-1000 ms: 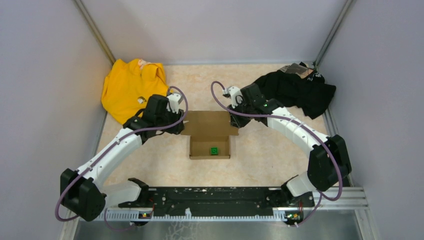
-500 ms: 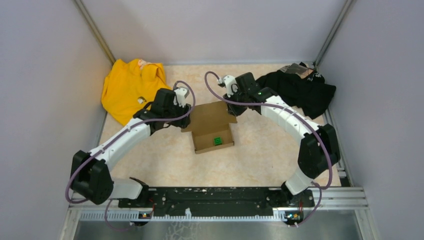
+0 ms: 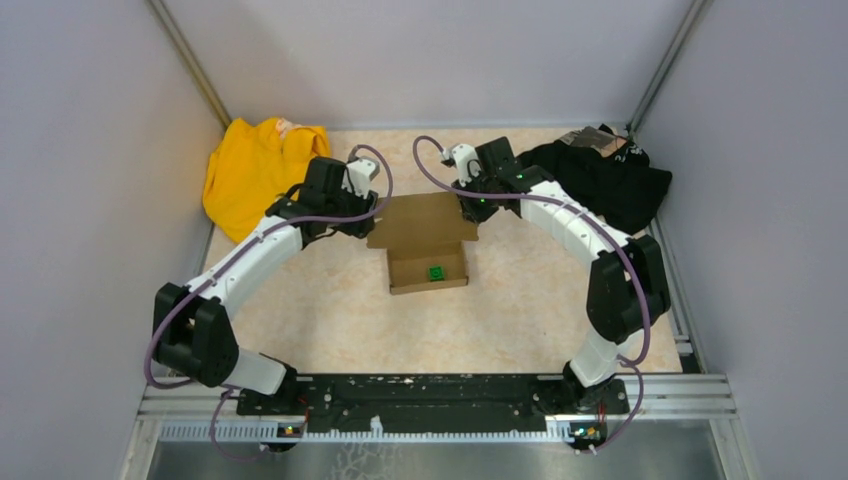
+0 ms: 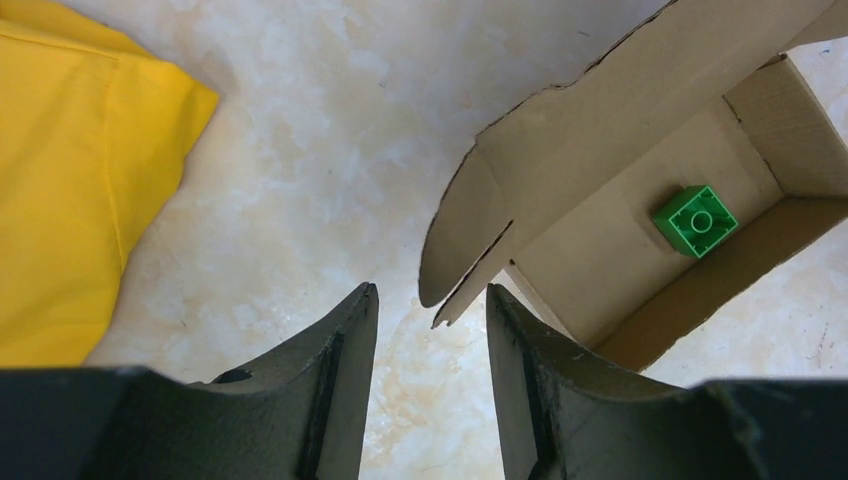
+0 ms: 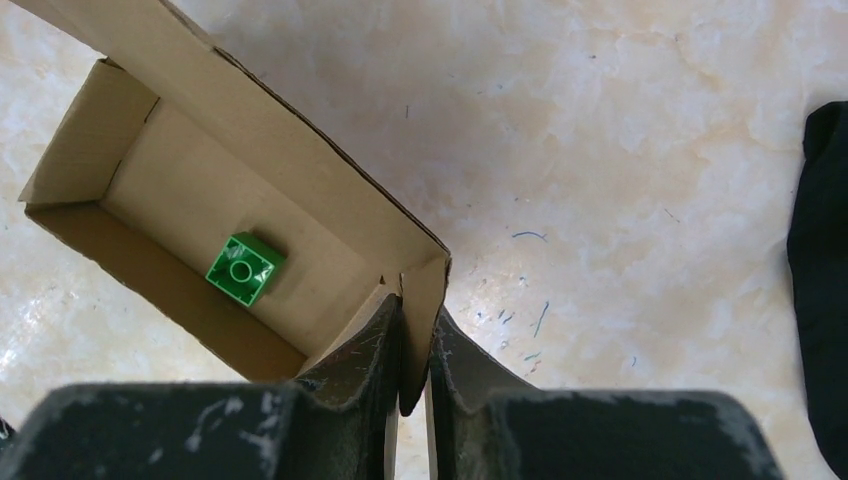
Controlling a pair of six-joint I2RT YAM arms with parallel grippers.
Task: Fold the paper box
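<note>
The paper box is a brown cardboard carton lying mid-table with its lid flap open toward the back. Inside its tray sits a small green cube. My right gripper is shut on the thin side flap at the box's right rear corner. My left gripper is open at the left rear corner. The rounded ear of the lid pokes just in between its fingertips and touches neither. The green cube shows in both wrist views.
A yellow garment lies at the back left, close behind my left gripper. A black garment lies at the back right. Grey walls close in both sides and the back. The black rail runs along the near edge.
The box has shifted toward the back of the table and turned slightly. Both arms have stretched farther back with it. The left jaws have opened a little wider.
</note>
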